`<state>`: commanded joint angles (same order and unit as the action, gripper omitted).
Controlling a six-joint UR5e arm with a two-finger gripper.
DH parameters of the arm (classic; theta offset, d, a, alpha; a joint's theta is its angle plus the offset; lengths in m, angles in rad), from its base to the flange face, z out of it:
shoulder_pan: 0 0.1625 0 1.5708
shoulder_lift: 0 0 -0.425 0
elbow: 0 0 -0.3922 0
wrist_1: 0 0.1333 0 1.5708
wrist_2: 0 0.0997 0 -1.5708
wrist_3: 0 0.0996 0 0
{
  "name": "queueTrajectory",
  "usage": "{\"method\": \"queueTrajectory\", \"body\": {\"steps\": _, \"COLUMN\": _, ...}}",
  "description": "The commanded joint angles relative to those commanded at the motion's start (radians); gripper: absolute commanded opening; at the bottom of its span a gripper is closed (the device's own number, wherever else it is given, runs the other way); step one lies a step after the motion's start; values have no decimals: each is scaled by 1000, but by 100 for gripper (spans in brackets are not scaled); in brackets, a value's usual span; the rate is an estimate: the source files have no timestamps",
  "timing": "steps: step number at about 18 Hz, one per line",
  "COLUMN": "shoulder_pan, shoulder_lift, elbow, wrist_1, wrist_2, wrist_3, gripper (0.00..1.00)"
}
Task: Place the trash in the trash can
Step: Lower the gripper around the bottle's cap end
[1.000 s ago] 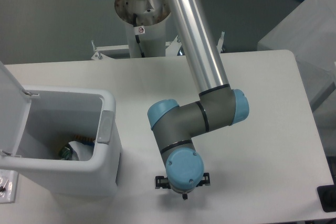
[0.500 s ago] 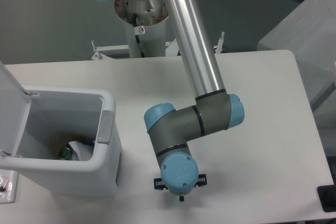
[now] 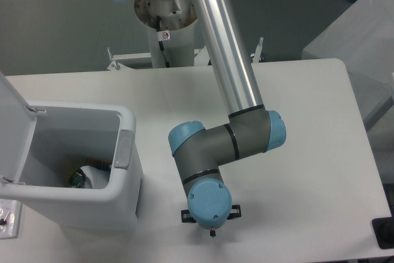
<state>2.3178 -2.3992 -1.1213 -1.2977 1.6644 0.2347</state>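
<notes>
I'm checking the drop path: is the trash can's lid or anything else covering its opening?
No. The trash can has its lid swung up at the left, leaving the top open. Some trash already lies inside. The gripper is mostly hidden under the wrist.

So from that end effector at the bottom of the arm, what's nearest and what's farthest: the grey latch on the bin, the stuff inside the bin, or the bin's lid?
Going by the camera view, from the end effector:
1. Grey latch tab, on the trash can's near side, to the left in view.
2. Trash at the bottom of the bin, farther left.
3. Hinged lid, standing open at the far left edge.
</notes>
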Motion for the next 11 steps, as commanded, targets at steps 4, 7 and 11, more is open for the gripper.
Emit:
{"method": "queueTrajectory", "body": {"steps": 4, "shoulder_pan": 0, "shoulder_lift": 5, "elbow": -3, "wrist_1": 0, "wrist_2": -2, "wrist_3": 0, "gripper": 32}}
{"method": "queueTrajectory", "body": {"steps": 7, "shoulder_pan": 0, "shoulder_lift": 17, "elbow": 0, "wrist_1": 12, "wrist_2": -15, "wrist_3": 2, "gripper": 30}}
{"method": "queueTrajectory", "body": {"steps": 11, "shoulder_pan": 15, "shoulder_lift": 61, "elbow": 2, "wrist_1": 74, "wrist_2": -70, "wrist_3": 3, "gripper": 30}}
